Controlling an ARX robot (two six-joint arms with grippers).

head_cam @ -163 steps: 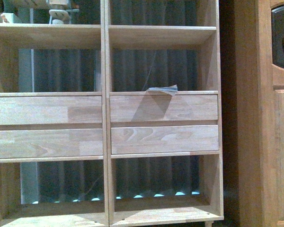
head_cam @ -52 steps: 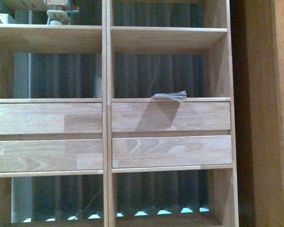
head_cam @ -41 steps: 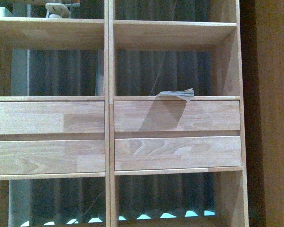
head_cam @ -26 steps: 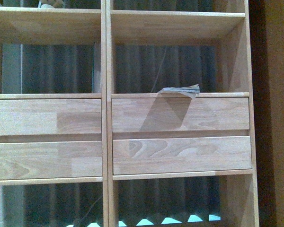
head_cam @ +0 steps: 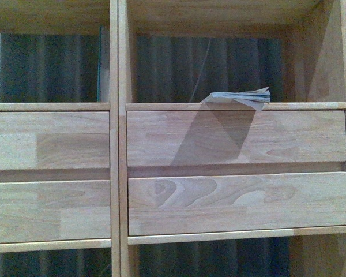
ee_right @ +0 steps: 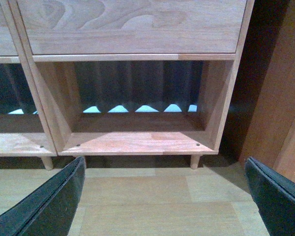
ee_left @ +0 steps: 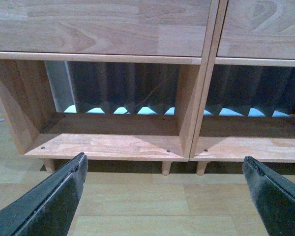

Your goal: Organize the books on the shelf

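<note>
The work is at the approach stage: nothing is gripped yet. The one book (head_cam: 240,97) in sight lies flat on the shelf (head_cam: 288,141), in the right-hand open compartment just above the upper drawer front (head_cam: 161,135). It sits a little right of that compartment's middle. Only its thin, greyish page edge shows, with one corner drooping slightly over the front lip. Its cover cannot be read from here, so I cannot tell which of the books it is.

Neither arm appears in the front view. Both wrist cameras look at the lowest compartments and the wooden floor (ee_left: 137,211), so both arms seem to hang low, well below the book. The left pincer (ee_left: 164,158) is spread wide and empty, its dark fingers (ee_left: 54,201) framing the bottom left bays. The right pincer (ee_right: 164,161) is likewise spread wide and holds nothing. It faces the bottom right bay, with a darker brown cabinet (ee_right: 278,98) to the right.

The next move probably calls for raising an arm, likely the right, to the level of the book. It would then bring the parted fingers around the overhanging front edge. A thin book lying flat leaves little to pinch, so that protruding corner looks like the best place to take hold.
</note>
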